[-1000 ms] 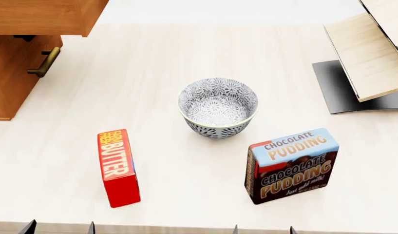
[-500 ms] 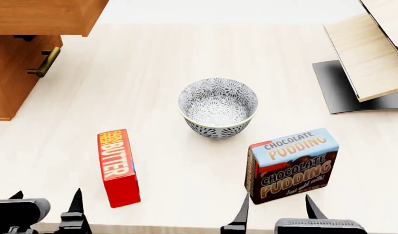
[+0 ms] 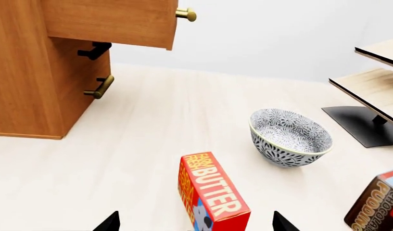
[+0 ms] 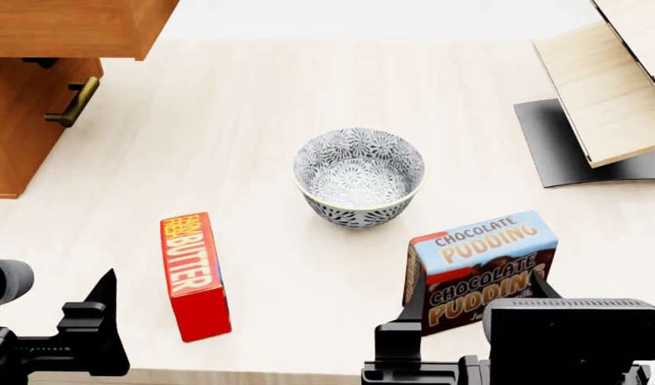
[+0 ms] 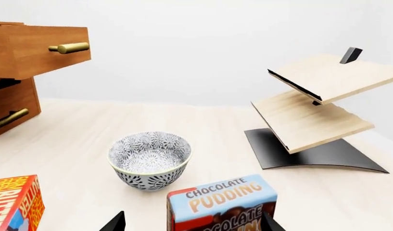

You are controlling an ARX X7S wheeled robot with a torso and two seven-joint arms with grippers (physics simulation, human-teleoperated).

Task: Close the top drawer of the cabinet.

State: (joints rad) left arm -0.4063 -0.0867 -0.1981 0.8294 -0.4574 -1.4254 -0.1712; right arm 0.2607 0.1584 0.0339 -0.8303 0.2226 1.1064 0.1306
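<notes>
Left gripper (image 3: pixel 191 222) agape; right gripper (image 5: pixel 190 220) likewise

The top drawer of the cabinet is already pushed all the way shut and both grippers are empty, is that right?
Not quite. The top drawer is open: in the left wrist view it juts out past the cabinet front and overhangs the lower handle. The right wrist view shows the same. The rest holds: the left gripper and the right gripper hold nothing.
</notes>
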